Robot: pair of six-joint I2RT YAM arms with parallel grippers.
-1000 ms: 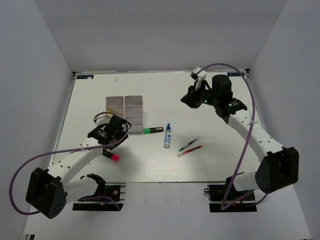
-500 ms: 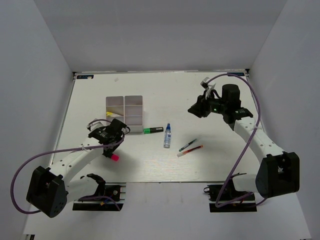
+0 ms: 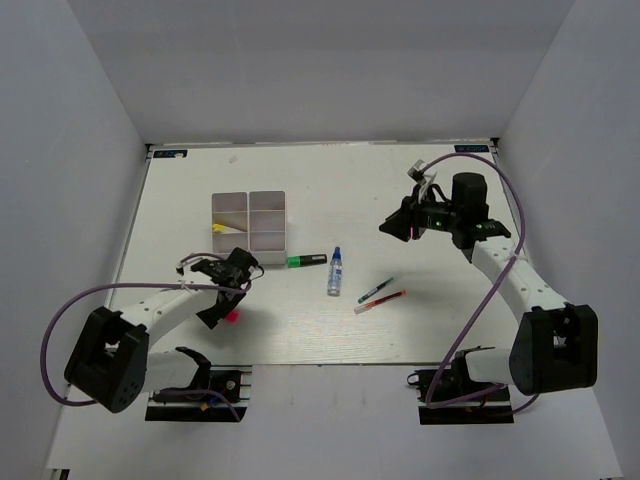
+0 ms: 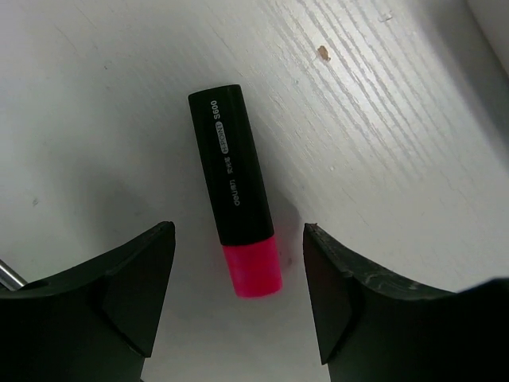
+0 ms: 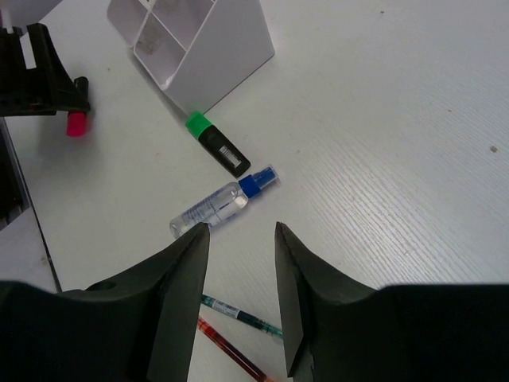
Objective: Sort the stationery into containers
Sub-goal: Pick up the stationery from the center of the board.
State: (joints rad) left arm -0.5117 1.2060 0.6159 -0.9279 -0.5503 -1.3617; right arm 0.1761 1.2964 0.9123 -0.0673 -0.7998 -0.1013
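1. Your left gripper point(image 4: 238, 239) stands over the black marker with pink cap point(image 4: 232, 175). Its jaws are spread wide on either side of the pink end, with bare table showing in both gaps. It holds nothing.
2. That marker lies flat towards the table's near left corner, well apart from the white tray point(image 3: 249, 193). I judge that the straddling pose is meant to line up a grasp across the barrel.
3. Your right gripper point(image 5: 240, 231) hangs above the table's right half, partly open and empty. It is tilted so its camera takes in the remaining items, probably to pick its target.
4. The green highlighter point(image 5: 215, 143) lies just beside the tray's near right corner, unsorted.
5. The blue-capped clear tube point(image 5: 223, 203) lies near the table's middle.
6. The two thin pens point(image 3: 378, 295) lie side by side to its right, nearer the right arm's reach.
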